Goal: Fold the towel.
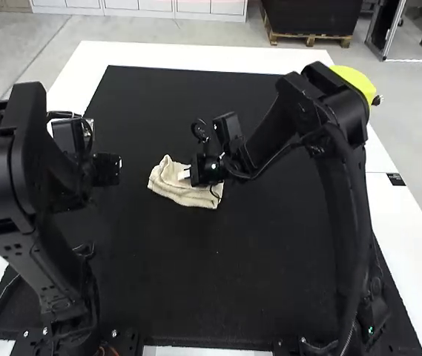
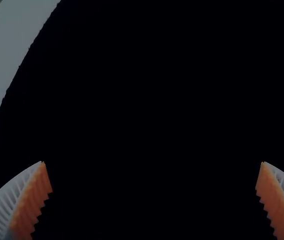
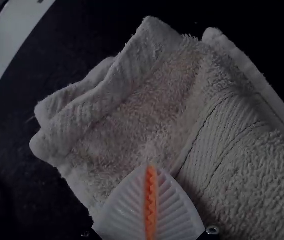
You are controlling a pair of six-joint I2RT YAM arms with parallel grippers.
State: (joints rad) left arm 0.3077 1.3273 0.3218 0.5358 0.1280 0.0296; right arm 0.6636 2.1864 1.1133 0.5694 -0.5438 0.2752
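Towel (image 1: 190, 195) lies in rumpled folded layers mid-mat (image 1: 196, 282), probably light, limp and unlikely to slip. Its near edge (image 1: 179, 198) looks the flatter hold, all layers taken together. Over the cloth, the right gripper (image 3: 150, 167) has its fingers pressed together; the left gripper's (image 2: 152, 162) are spread wide, well apart from it. The far peak (image 1: 167, 162) might flop.

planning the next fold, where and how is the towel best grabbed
Probably grip the towel by its left end in the high view, coming from the left: layered edges lie there, clear of the right gripper, and the left gripper is open on that side. Pinching the layers together should keep them stacked.
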